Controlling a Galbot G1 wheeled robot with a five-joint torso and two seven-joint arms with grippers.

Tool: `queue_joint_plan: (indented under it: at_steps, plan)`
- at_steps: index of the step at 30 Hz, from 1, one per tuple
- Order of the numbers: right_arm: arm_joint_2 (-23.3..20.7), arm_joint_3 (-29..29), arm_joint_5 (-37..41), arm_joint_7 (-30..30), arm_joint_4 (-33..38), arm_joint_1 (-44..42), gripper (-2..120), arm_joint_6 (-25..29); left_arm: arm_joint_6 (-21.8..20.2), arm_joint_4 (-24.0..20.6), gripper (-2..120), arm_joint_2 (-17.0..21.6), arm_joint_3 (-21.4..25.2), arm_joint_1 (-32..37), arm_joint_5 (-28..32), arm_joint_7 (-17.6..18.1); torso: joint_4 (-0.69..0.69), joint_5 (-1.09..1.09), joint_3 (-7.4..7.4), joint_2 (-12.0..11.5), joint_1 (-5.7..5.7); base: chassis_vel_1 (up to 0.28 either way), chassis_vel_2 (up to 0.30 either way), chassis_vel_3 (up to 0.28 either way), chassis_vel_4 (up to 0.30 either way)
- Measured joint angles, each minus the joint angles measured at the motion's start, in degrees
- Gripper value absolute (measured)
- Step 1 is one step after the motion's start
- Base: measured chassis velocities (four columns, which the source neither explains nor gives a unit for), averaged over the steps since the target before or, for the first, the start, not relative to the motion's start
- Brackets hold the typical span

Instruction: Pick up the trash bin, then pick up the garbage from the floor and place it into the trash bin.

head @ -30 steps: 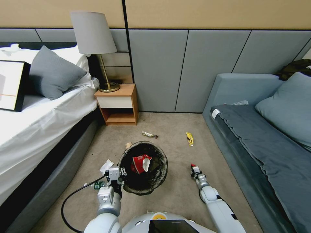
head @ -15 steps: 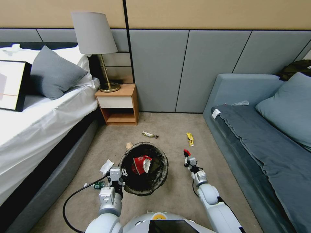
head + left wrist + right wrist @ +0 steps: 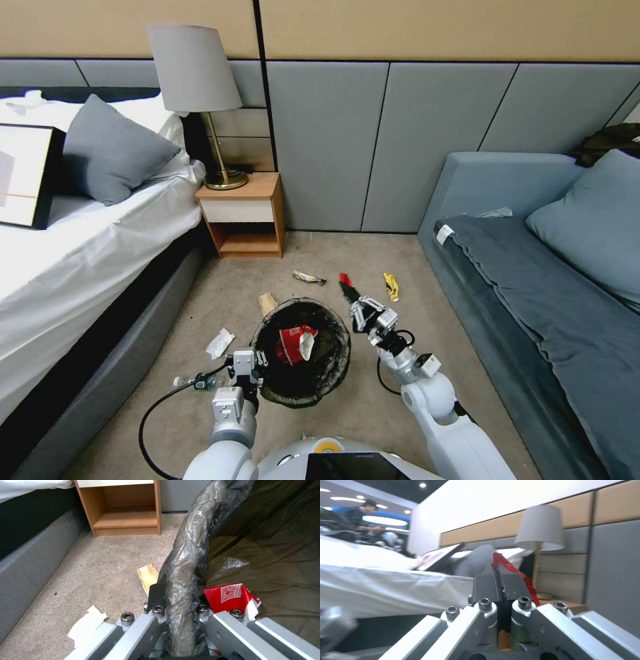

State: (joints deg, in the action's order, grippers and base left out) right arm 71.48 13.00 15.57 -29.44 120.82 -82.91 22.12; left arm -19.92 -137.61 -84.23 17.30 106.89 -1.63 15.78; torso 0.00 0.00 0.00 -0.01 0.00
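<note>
Right gripper [image 3: 351, 298], fingers clamped on red wrapper [image 3: 345, 279], swung up from floor [image 3: 373, 253] at bin's right to just beyond far-right rim; drop judged imminent. Trash bin [image 3: 301, 352], round, dark bag folded over rim, held up off floor between bed [image 3: 80, 253] and sofa [image 3: 533, 280], left gripper [image 3: 244, 365] pinching near-left rim. Inside: crumpled red-and-white wrapper [image 3: 295, 341]. Yellow wrapper [image 3: 391, 286], tissue [image 3: 219, 343] lay loose.
</note>
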Motion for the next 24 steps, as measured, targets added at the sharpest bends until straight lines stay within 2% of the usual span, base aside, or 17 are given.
queue_joint_plan:
  at_steps: [6,24]
  plan:
    - [0.66,-3.49,-3.68,-0.77,-2.79,-1.34,0,0.8,0.0,0.05,0,-0.12,-0.24,-0.17,-0.15,-0.05,0.0,0.0,0.0,0.0,0.0,0.0,0.0,0.0,0.0]
    - [2.13,-3.72,-6.55,-0.57,-11.32,-2.45,0,3.44,0.0,-0.27,0,-0.27,-1.01,-0.44,-0.25,-0.13,0.0,0.0,0.0,0.0,0.0,0.0,0.0,0.0,0.0]
